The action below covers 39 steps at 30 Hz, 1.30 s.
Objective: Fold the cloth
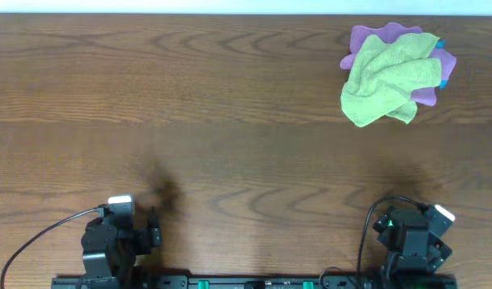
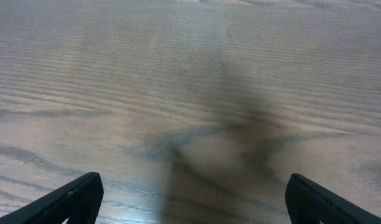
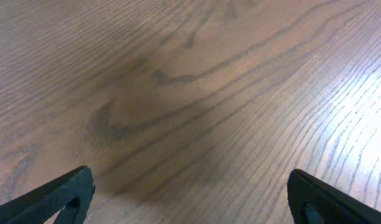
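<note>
The cloth [image 1: 388,76] is a lime-green towel lying crumpled in a heap at the far right of the table, on top of a purple cloth [image 1: 366,38]. No tag shows on it. My left gripper [image 2: 190,200] is open and empty over bare wood at the front left; it also shows in the overhead view [image 1: 152,233]. My right gripper [image 3: 190,198] is open and empty over bare wood at the front right; it also shows in the overhead view [image 1: 388,225]. Both grippers are far from the cloth, and neither wrist view shows it.
A blue cloth edge [image 1: 443,80] peeks out at the right side of the pile. The wooden table [image 1: 189,96] runs the full width, with its far edge just beyond the pile. Cables trail from both arm bases at the front edge.
</note>
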Each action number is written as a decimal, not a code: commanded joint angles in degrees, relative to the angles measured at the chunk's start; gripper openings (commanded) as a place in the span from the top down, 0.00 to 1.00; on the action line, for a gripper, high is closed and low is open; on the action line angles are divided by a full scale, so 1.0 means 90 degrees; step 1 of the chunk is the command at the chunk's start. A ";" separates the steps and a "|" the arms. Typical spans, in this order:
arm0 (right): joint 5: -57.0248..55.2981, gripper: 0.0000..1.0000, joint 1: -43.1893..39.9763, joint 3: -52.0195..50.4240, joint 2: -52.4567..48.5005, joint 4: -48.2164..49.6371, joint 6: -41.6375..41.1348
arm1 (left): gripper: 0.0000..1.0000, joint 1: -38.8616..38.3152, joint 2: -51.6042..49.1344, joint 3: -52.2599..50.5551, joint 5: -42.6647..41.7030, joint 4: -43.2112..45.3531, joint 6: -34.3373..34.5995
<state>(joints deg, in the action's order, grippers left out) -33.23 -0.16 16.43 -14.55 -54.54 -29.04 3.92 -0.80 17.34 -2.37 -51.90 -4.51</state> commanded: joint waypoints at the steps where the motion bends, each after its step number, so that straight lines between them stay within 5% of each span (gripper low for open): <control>1: -0.0087 0.01 -0.0056 -0.0032 0.0027 -0.0032 0.0044 | 0.05 0.0002 0.0061 -0.0080 0.0097 -0.0345 -0.0070; 25: 0.1161 0.01 -0.0058 0.0068 -0.0126 0.0240 0.0041 | 0.05 0.0002 0.0061 -0.0080 0.0097 -0.0345 -0.0070; 39: 0.1348 0.01 -0.0058 0.2416 -0.2186 -0.0063 0.0049 | 0.05 0.0002 0.0061 -0.0080 0.0097 -0.0345 -0.0070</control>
<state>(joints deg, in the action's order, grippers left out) -21.69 -0.16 33.61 -31.42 -54.24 -29.04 3.92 -0.78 17.34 -2.35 -51.90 -4.51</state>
